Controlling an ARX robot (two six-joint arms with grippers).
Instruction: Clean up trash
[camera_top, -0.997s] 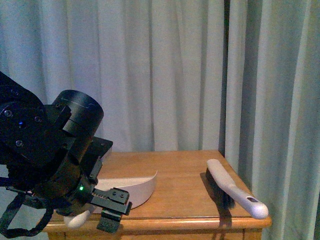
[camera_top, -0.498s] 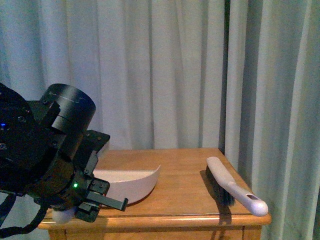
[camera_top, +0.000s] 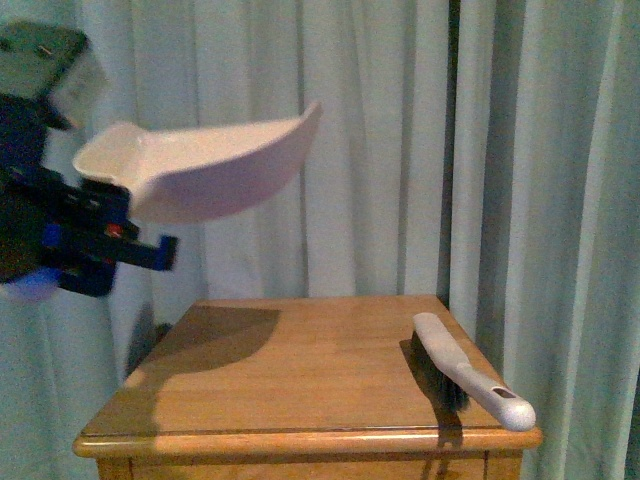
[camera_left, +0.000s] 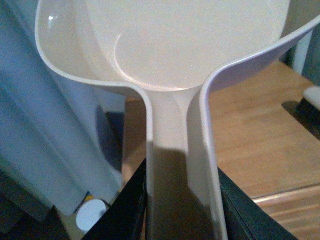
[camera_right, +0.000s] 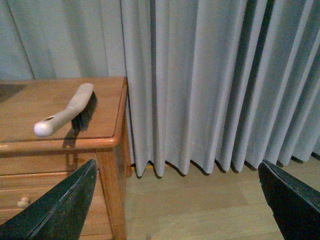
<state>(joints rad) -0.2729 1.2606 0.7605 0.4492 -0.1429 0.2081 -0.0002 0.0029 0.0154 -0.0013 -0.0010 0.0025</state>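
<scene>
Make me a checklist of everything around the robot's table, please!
Surface: wooden table, with a shadow over its left part.
Job's things: dustpan held in the air above the table's left side, and the part of its inside that shows looks bare; brush lying near the table's right edge; trash: nothing seen.
Clutter: small white round thing low beside the table, cannot tell what it is.
Grippers: left gripper shut on the dustpan's handle; right gripper open, holding nothing, off to the table's right.
Cables: nothing seen.
Surroundings: pale curtain behind and beside the table; wooden floor.
</scene>
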